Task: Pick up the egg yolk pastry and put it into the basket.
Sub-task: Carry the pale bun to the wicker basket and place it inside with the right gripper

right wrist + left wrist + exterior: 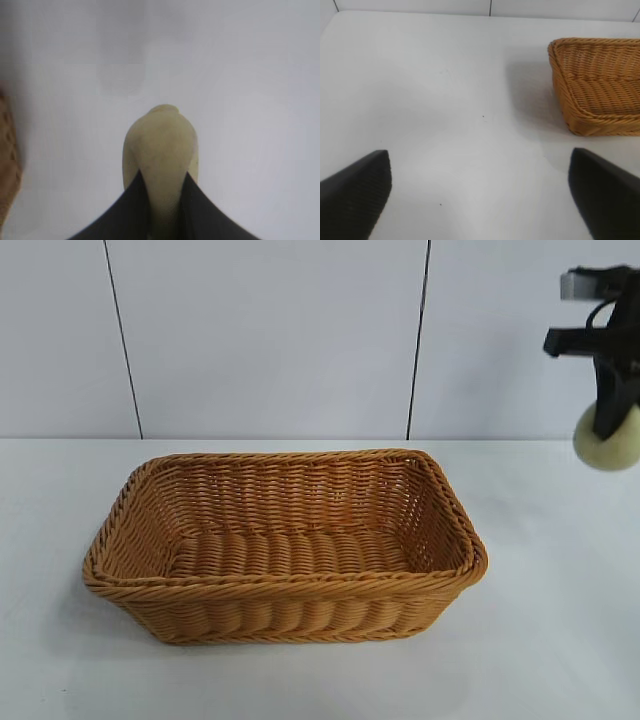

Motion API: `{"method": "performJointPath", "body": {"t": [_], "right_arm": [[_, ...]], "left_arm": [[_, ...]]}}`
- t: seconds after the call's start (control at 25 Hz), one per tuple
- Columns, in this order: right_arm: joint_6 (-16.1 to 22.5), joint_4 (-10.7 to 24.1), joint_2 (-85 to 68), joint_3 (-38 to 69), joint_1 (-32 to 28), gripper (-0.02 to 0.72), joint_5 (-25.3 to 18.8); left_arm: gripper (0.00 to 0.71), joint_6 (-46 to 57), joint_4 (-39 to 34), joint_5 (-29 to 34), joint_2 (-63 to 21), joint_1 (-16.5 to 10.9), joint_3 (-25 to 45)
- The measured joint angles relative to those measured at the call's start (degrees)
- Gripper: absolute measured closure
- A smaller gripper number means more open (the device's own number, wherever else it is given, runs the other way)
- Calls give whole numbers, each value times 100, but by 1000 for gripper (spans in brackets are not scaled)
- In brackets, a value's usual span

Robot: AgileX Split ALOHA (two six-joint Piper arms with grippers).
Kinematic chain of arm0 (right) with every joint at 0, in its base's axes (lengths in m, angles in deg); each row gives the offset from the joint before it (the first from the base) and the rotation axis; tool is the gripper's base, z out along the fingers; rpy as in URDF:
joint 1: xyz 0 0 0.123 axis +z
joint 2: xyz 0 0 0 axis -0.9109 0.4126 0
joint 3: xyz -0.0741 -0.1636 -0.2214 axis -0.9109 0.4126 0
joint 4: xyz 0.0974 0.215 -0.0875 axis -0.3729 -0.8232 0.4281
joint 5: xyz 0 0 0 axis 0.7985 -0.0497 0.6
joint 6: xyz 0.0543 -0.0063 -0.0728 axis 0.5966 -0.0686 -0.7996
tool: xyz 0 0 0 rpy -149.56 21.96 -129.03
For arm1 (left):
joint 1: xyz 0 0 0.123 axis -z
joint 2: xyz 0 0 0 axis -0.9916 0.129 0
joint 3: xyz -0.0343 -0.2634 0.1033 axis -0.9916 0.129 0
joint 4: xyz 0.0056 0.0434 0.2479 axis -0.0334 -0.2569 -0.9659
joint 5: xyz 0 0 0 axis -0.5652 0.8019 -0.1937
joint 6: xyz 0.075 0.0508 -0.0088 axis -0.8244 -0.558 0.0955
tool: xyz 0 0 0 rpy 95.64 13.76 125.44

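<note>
Right arm holds pastry aloft; basket sits mid-table.

Nearest the exterior camera, the basket (285, 545) sits on the white tabletop (560, 640) about midway across, its long side toward the front edge, nothing visible inside it. Left gripper (480, 195), seen only in its own wrist view: fingers (355, 192) spread wide apart, nothing between them, hanging over bare tabletop with one corner of the basket just beyond it to one side. Farther back, toward the tabletop's right edge, the right gripper (612, 435) is raised clear of the surface, well apart from the basket, beyond its right rim. Its fingers are clamped on the egg yolk pastry (608, 440); in the right wrist view both dark fingers (127, 210) press its sides, and the pale rounded lump bulges out past their tips.
</note>
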Motion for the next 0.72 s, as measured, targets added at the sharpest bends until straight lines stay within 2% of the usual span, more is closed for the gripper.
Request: {"method": "performJointPath", "body": {"t": [0.24,0.48,0.72], "right_arm": [[0,-2,-13,-440,291,627,-65],[0,-18,-13,-440,1316,627,-89],[242,-29,-13,-440,2491,627,-11]], "left_arm": [[18,0,0,0,0,0,0],[18,0,0,0,0,0,0],[18,0,0,0,0,0,0]]}}
